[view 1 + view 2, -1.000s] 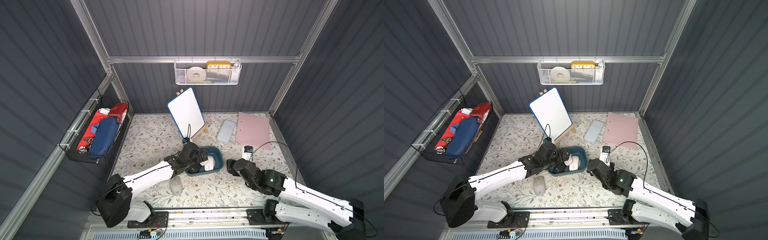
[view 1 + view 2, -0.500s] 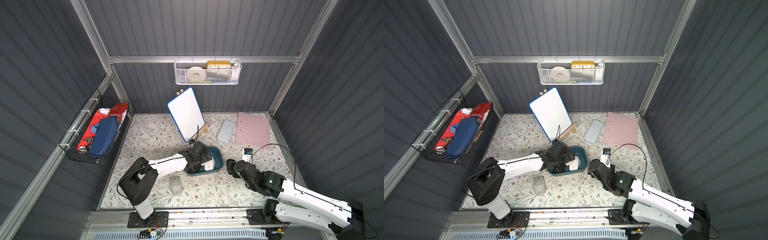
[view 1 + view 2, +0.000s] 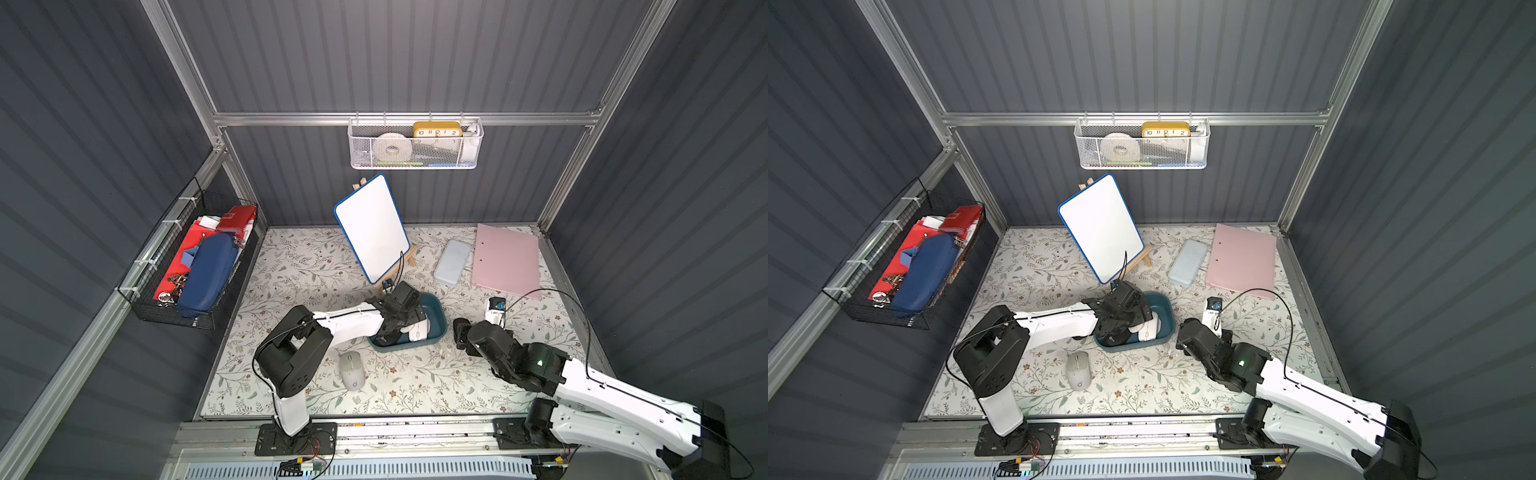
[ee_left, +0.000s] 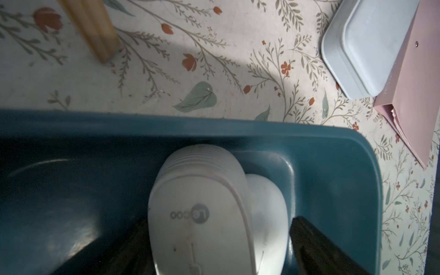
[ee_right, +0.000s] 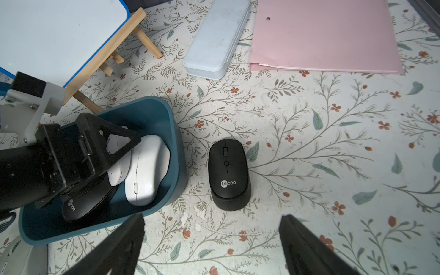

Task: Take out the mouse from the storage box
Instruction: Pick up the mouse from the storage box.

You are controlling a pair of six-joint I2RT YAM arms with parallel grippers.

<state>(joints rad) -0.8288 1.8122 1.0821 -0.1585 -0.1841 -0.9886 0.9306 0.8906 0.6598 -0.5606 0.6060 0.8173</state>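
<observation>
While the left gripper sits low inside the teal storage box, its jaws stand wide apart.
Between them, the white Lecoo mouse lies at the box's end nearer the right arm. Its long axis runs across the box's width, logo end toward the wall facing the wooden easel leg, and it rests against a second white mouse. The right gripper hovers agape and empty near a black Lecoo mouse on the floral mat.

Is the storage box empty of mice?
No, the storage box holds two white mice and a black mouse, seen in the right wrist view.
</observation>
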